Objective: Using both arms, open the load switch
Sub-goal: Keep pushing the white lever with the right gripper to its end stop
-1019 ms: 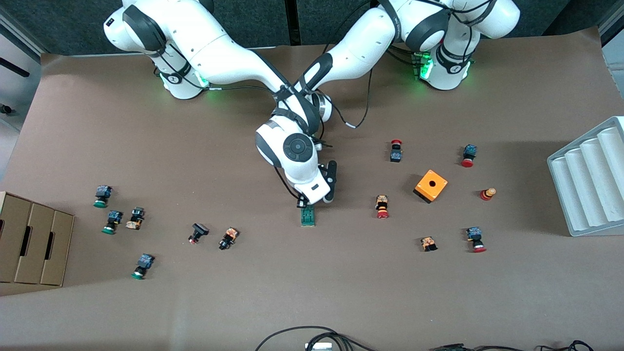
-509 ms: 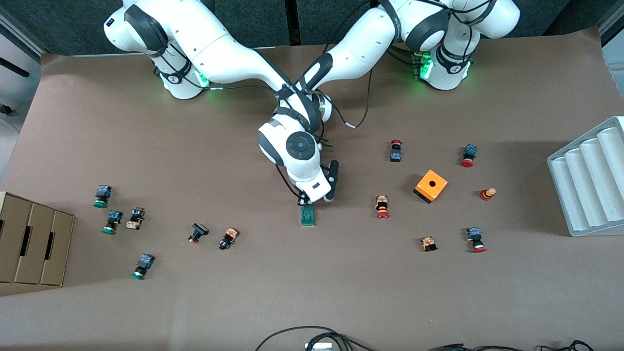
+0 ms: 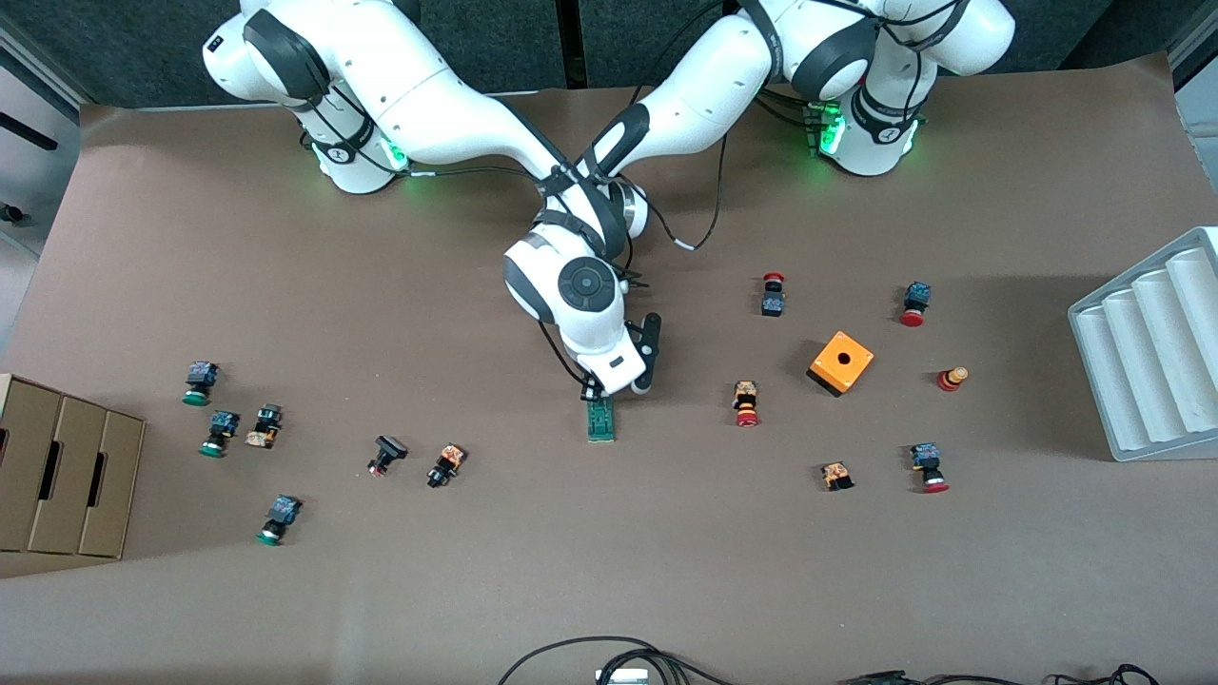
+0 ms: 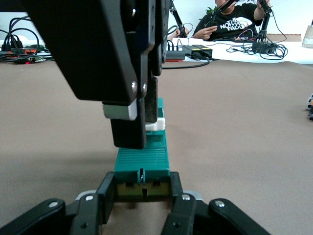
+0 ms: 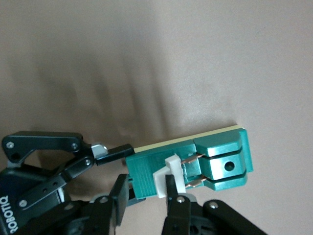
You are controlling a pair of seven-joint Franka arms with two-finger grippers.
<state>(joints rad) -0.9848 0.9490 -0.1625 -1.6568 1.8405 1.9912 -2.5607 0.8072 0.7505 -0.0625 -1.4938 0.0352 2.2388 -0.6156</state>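
The dark-green load switch (image 3: 599, 420) lies flat at mid-table. Its end farther from the front camera sits between the fingers of my left gripper (image 4: 143, 188), which lies low along the table and is shut on it. In the front view the right arm's hand hides that gripper. My right gripper (image 5: 145, 188) comes down from above onto the switch (image 5: 195, 164). It is shut with the white piece (image 5: 168, 172) against one finger (image 5: 171, 193). In the front view the right gripper (image 3: 594, 390) stands over the switch's farther end. Two copper contacts show beside the white piece.
Small red- and green-capped push buttons lie scattered toward both ends of the table. An orange cube (image 3: 841, 362) sits toward the left arm's end, near a white ribbed tray (image 3: 1151, 352). A cardboard box (image 3: 67, 476) stands at the right arm's end. Cables (image 3: 609, 656) lie at the front edge.
The right arm's wrist has shifted slightly toward the left arm's end of the table. The switch and both grips look the same.
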